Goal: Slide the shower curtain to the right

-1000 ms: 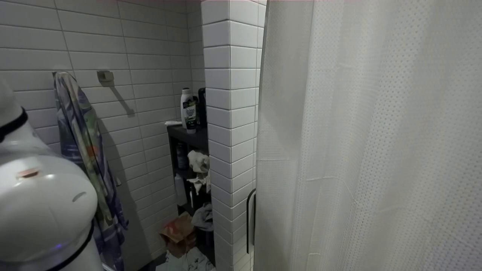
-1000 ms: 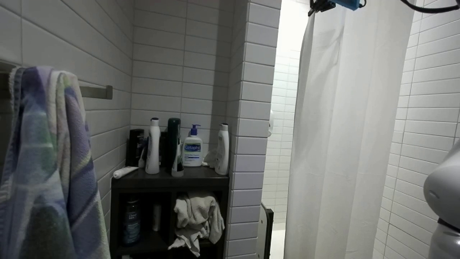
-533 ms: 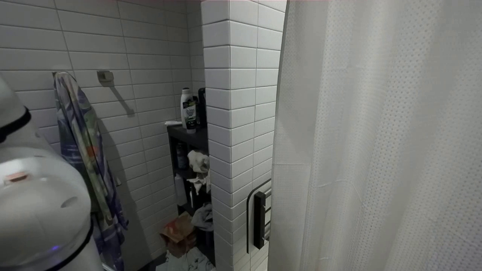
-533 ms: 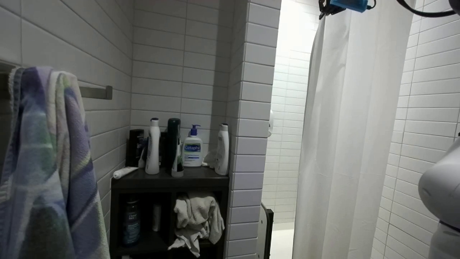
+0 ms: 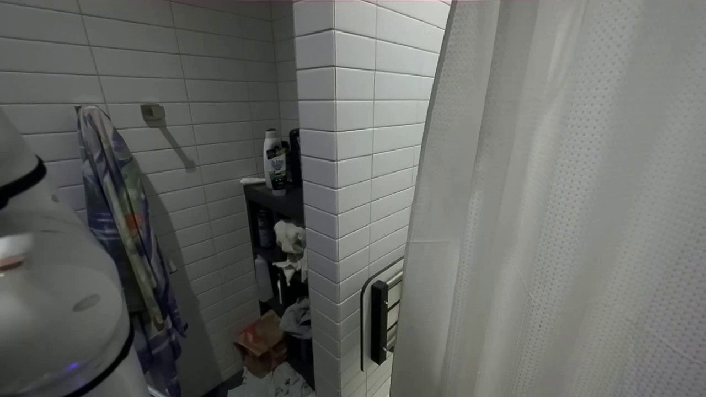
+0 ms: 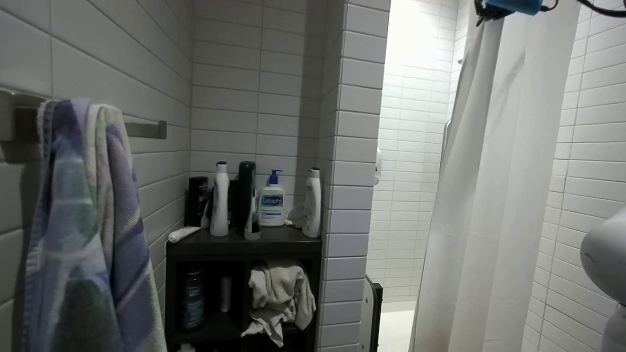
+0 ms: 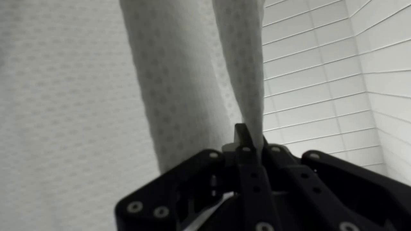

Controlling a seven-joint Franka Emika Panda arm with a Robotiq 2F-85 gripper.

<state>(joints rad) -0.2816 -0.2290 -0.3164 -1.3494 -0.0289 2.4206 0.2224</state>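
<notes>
black jointed claw (image 7: 253, 136) pinches the free edge of the tall dotted white fabric shower curtain (image 6: 494, 205) | it hangs apart, right of the white-tiled pillar (image 6: 357, 146) (top out of frame) | probably partway: rightward slide, release remain

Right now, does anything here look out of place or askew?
Yes: a crumpled cloth hangs untidily out of the shelf; a white tube lies beside upright bottles. The shower curtain hangs slanted, pinched by the gripper.

"Cetaphil" on a pump bottle (image 6: 272, 208)
"Dove" marks a blue bottle (image 6: 193, 304) in the dark shelf (image 6: 244, 248); smaller print is blurred.
</notes>
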